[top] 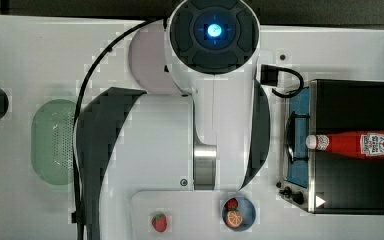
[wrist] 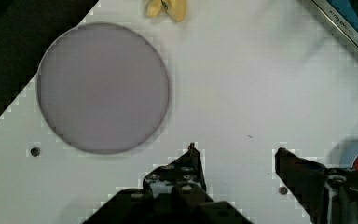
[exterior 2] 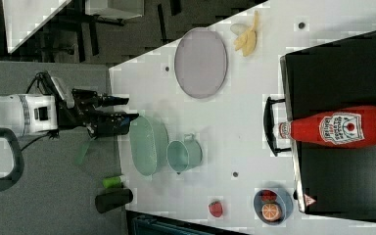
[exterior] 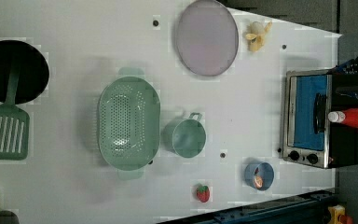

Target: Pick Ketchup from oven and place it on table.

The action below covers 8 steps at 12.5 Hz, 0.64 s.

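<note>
The Ketchup [top: 352, 145] [exterior: 354, 117] [exterior 2: 338, 127], a red squeeze bottle with a white cap, lies on its side on the black roof of the oven [top: 350, 185] [exterior: 307, 93] [exterior 2: 338, 73], cap towards the blue glass door. The oven stands at the top view's right on the white table [top: 30, 50]. My gripper [wrist: 237, 156] [exterior 2: 132, 109] is open and holds nothing. It hangs high over the table between the lilac plate and the blue bowl, well away from the bottle. In the top view the arm's body covers it.
A lilac plate [wrist: 102, 88] [exterior: 206, 37] and a banana [wrist: 167, 8] lie below the gripper. A green colander [exterior: 128, 122], green cup [exterior: 186, 137], blue bowl of fruit [top: 239, 214], strawberry [top: 159, 222], black pan [exterior: 14, 70] and green spatula [exterior: 4, 130] share the table.
</note>
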### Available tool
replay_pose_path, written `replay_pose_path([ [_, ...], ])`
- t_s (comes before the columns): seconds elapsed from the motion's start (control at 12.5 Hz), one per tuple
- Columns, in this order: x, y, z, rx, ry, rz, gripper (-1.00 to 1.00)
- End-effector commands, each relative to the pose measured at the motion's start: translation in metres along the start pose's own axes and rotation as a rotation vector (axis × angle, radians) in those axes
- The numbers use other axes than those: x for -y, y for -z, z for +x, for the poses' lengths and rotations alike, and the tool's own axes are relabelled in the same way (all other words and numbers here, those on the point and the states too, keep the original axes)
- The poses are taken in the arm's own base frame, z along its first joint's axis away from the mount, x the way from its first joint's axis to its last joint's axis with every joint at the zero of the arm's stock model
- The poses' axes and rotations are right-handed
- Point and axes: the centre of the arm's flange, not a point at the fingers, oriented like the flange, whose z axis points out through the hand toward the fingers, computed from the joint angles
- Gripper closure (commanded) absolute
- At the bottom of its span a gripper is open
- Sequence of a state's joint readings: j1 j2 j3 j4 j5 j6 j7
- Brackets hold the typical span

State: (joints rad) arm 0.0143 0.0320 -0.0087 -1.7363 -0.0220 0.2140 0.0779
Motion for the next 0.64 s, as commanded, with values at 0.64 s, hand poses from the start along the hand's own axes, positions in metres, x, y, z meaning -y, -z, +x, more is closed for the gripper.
replay_pose_path([
  [0.64, -0.119, 0.060, -0.026, 0.075, -0.206, 0.035, -1.00],
])
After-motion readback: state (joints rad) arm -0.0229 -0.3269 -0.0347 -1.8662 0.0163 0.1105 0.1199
